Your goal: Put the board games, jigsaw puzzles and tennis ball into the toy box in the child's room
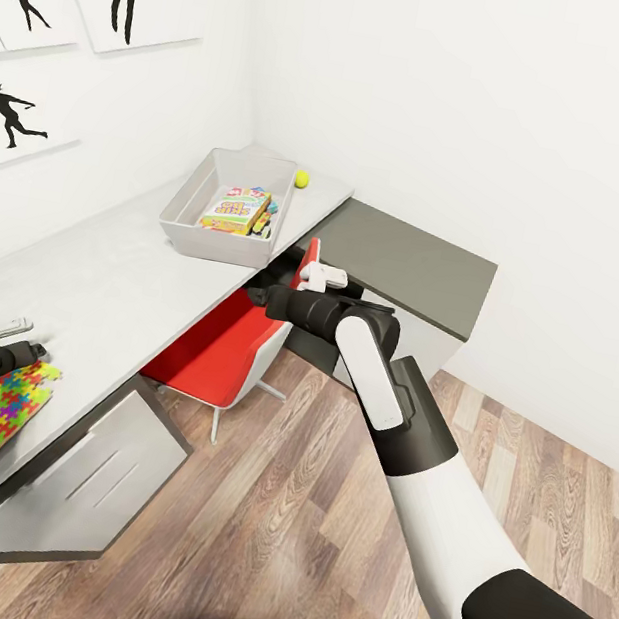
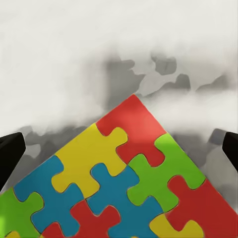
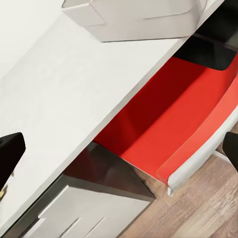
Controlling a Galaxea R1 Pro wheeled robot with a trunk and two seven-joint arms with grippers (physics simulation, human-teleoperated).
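Left gripper (image 1: 11, 330): dark wrist, black fingers, low over the counter (image 1: 103, 273); jaws wide, nothing between them.
Jigsaw puzzle (image 2: 124, 183): flat, glossy, interlocking red, yellow, blue and green pieces, lying on the counter directly beneath and just ahead of the left jaws.
Right gripper (image 1: 328, 274): forearm stretched forward, level, above the red chair (image 1: 232, 347); whether the jaws are wide or narrow cannot be told.
Toy box (image 1: 228, 206): pale rectangular tub, beyond the right jaws, holding a colourful board game (image 1: 234, 210).
Tennis ball (image 1: 302, 179): small yellow-green sphere, just past the box.

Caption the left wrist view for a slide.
Left gripper hovering open over the colourful jigsaw puzzle on the white table.
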